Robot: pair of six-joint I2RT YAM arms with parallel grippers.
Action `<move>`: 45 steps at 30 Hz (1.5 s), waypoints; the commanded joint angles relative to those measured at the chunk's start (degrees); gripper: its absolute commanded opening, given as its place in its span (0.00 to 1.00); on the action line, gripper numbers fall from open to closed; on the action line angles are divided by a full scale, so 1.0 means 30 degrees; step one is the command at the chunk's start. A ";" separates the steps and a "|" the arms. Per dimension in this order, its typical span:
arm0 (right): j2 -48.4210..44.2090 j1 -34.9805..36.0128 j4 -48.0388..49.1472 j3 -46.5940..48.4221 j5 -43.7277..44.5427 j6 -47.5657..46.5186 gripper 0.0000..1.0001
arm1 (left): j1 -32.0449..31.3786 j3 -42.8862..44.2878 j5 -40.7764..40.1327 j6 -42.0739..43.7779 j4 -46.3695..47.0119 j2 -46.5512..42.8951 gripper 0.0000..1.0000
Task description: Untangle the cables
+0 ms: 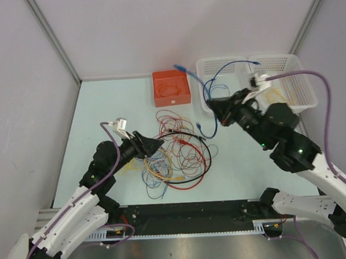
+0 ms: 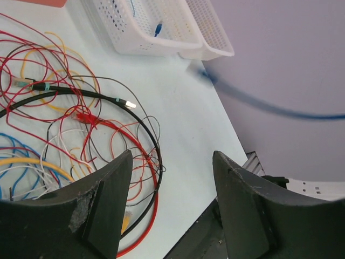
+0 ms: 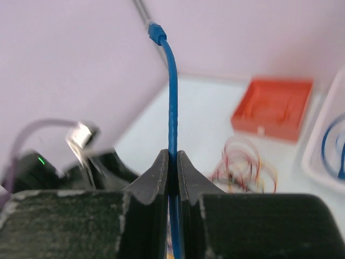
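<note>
Cables lie in a loose heap near the middle of the table, in front of the orange box. You see red, orange, yellow, blue and white loops crossing one another, with a black cable curving round the heap's right and near sides. In the left wrist view the black cable runs across the red loops and ends in a small pale plug.

Your left gripper hovers at the heap's left side, pointing right. Its jaws stand wide apart with nothing between them; through the gap you see only bare table and the outer red and black loops.

Your right gripper is raised over the table just in front of the left basket, behind the heap's right edge. Its jaws are pinched tight on a blue cable, which rises straight out of them to a blue plug at its free end. From above, that cable slants up and left from the gripper, its plug hanging in the air beside the box's back right corner. A further blue length drops below the gripper towards the heap's right edge.

Another blue loop lies in the left basket. The right basket sits touching it, partly hidden by the right arm.
</note>
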 commanded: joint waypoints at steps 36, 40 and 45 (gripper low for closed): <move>1.4692 -1.3830 1.0232 0.2573 -0.1967 0.5648 0.00 | -0.0007 -0.2345 -0.0449 -0.0112 0.0896 0.1467 0.66; 1.4898 -1.3976 0.9441 0.2602 -0.2083 0.5591 0.00 | -0.0036 -0.2315 -0.0537 -0.0023 0.0603 0.1234 0.66; 1.4287 -1.3831 0.8358 0.2602 -0.1763 0.5560 0.79 | -0.0036 -0.2345 -0.0596 -0.0053 0.0282 0.0882 0.66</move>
